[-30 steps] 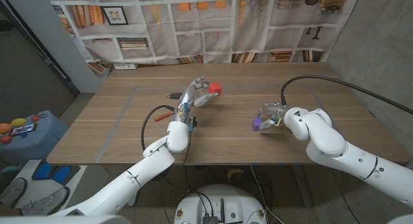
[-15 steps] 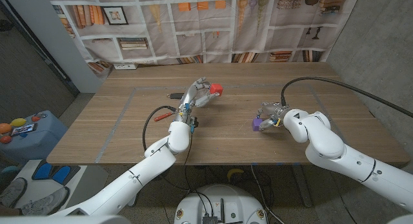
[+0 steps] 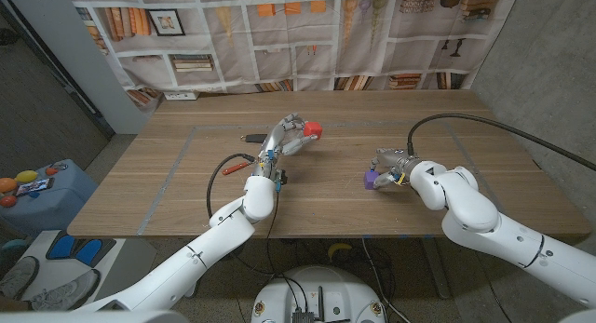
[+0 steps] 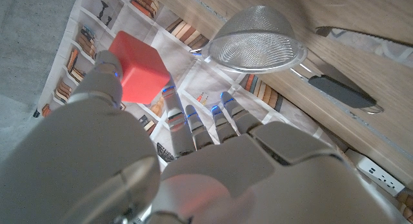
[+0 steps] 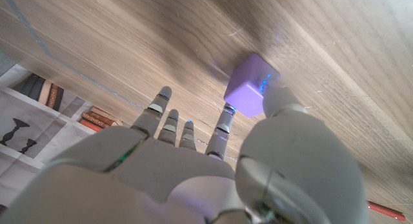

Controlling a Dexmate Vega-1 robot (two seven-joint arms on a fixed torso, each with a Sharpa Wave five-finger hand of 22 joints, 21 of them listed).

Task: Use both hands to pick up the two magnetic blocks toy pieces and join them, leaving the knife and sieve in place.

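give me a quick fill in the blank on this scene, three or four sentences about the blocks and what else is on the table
The left hand holds a small cube-shaped toy block whose colour is ____.
The right hand is open around a small cube-shaped toy block whose colour is ____.
In the left wrist view, the round metal mesh sieve lies next to a dark-handled ____ on the wooden table.
The two blocks are not yet ____.

Missing words: red; purple; knife; joined
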